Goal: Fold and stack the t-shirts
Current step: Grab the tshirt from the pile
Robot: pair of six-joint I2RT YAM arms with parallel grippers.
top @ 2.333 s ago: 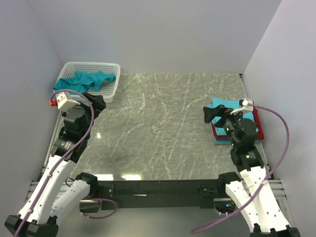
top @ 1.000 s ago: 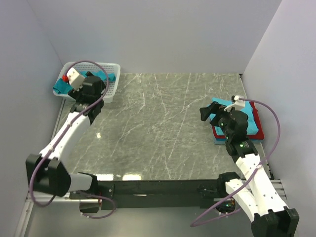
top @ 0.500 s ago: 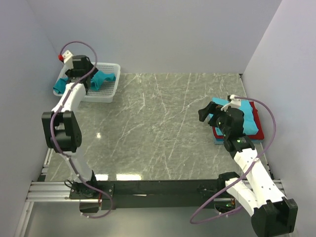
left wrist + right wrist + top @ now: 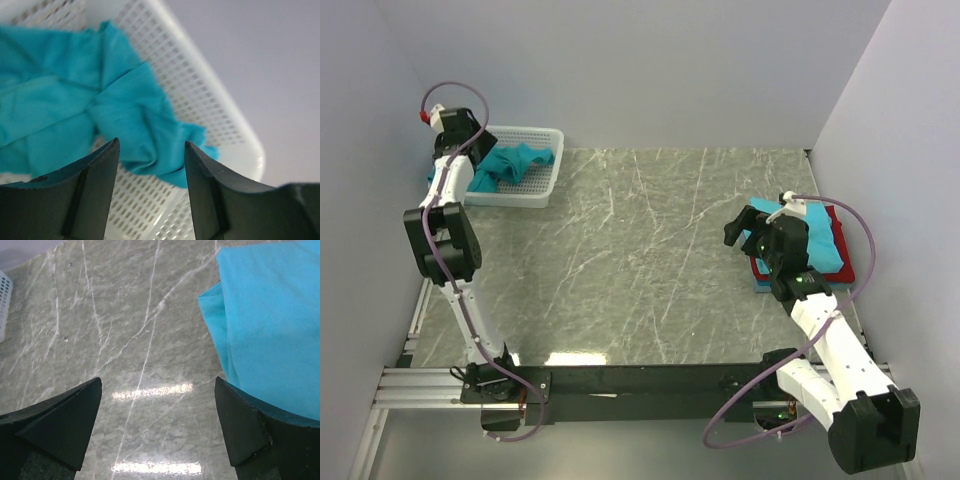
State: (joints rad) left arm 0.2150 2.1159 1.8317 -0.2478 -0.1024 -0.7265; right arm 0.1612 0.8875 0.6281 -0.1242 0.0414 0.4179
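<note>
A crumpled teal t-shirt [image 4: 515,162] lies in the white mesh basket [image 4: 542,133] at the far left. My left gripper [image 4: 463,152] hovers open over the basket's left end. In the left wrist view the teal t-shirt [image 4: 75,110] lies just below my open left gripper [image 4: 151,145], with nothing held. A stack of folded t-shirts sits at the right: light blue [image 4: 825,240] on top, red [image 4: 842,270] and blue [image 4: 765,284] beneath. My right gripper [image 4: 740,228] is open and empty just left of the stack. In the right wrist view my gripper [image 4: 157,385] is above bare marble, the light blue shirt [image 4: 270,325] to its right.
The grey marble table [image 4: 640,260] lies between basket and stack. The basket's mesh wall [image 4: 210,100] rises behind the teal shirt. White walls close in the back and both sides. A corner of the basket [image 4: 2,295] shows at the left of the right wrist view.
My left arm has stretched from the table's left side down and back until its gripper is over the basket's left end. My right gripper has stayed beside the stack, shifting only slightly.
</note>
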